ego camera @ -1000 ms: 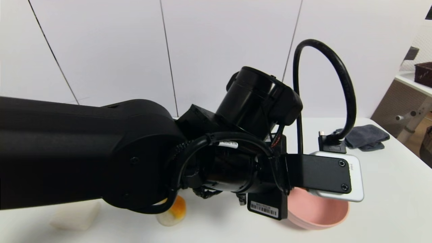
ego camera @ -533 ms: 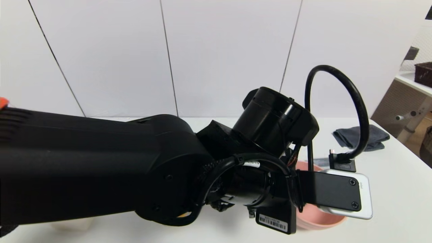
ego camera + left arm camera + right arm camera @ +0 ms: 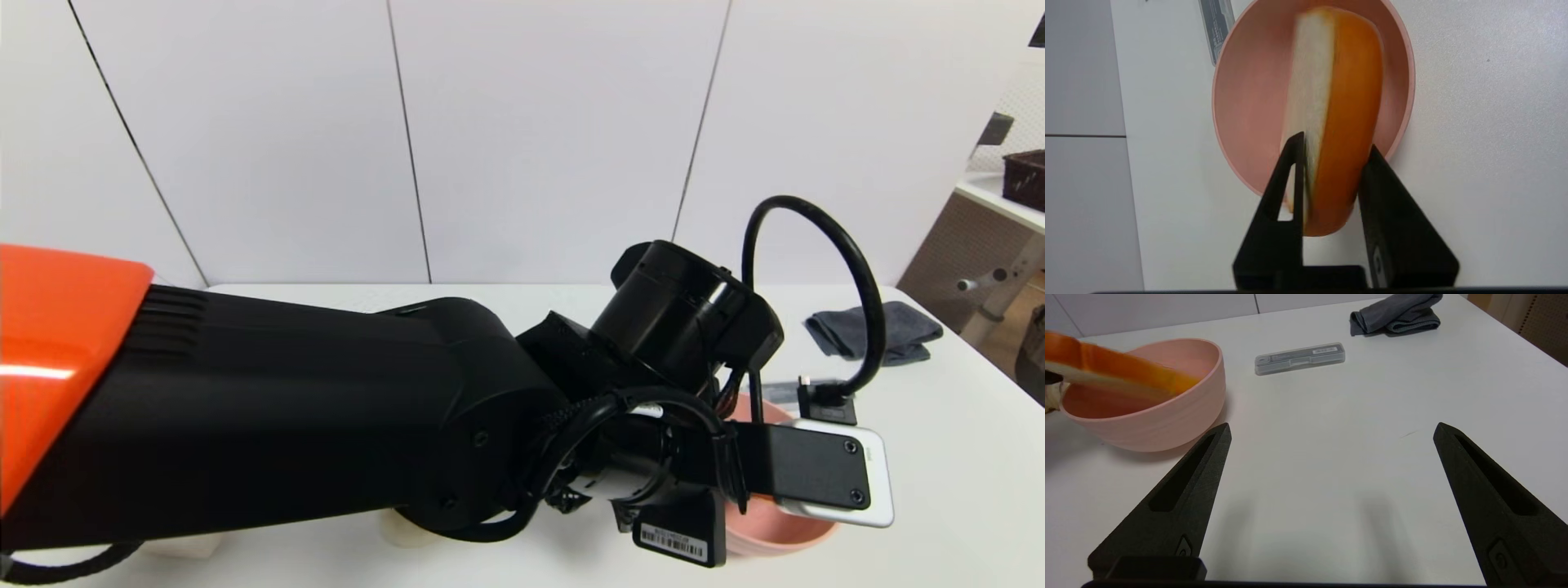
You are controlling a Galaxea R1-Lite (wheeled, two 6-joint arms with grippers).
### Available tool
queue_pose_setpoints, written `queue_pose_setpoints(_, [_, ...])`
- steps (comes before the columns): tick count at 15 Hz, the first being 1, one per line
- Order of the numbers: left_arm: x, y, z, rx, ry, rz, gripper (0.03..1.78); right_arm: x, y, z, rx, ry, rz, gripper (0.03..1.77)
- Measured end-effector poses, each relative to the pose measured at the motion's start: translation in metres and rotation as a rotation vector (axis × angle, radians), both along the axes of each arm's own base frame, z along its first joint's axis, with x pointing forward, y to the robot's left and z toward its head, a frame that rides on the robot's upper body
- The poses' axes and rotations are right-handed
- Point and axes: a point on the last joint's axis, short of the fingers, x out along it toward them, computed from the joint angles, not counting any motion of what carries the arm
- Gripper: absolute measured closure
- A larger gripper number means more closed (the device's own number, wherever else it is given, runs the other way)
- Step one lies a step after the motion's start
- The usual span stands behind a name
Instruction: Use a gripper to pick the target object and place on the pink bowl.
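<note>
While the pick is already made, the placing is not: the left gripper [image 3: 1333, 153] has its two black fingers [image 3: 1290, 163] opening to let go of the toast slice [image 3: 1331, 122], which stands on edge between them, creamy face to one side and orange-brown crust to the other. Beyond the fingertips and below the slice lies the pink bowl [image 3: 1241, 94], so most of the bread hangs over the bowl's hollow while its nearer end, the one between the fingers, reaches back past the rim; whether it touches the bowl cannot be told. What seems left is to finish letting the slice go into the bowl and draw the arm back. From the head camera the left arm hides the fingers, and only part of the bowl shows under the white-and-black camera block [image 3: 824, 478]; a barcode sticker [image 3: 673, 541] on the wrist carries print too small to read, as does the faint lettering on the block's white edge. Apart from the work, the right gripper [image 3: 1331, 430] hovers over the white table [image 3: 1331, 465] with fingers spread wide and nothing between them, the bowl off to one side. Farther out a grey flat case [image 3: 1300, 358] bears a pale label whose writing is illegible, and a dark grey cloth [image 3: 1396, 313] lies farthest off.
</note>
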Motion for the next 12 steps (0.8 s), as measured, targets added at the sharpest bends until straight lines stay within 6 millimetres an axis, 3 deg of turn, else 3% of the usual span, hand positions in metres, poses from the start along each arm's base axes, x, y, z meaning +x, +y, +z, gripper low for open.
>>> queue_pose_setpoints(5, [0.001,-0.002,0.002,-0.008,0.001,0.006,0.74,0.000,0.000,0.000,0.000,0.000,0.000,0.09])
queue_pose_setpoints(12, [-0.003,0.008,0.030,-0.090,0.019,0.052,0.36,0.000,0.000,0.000,0.000,0.000,0.000,0.09])
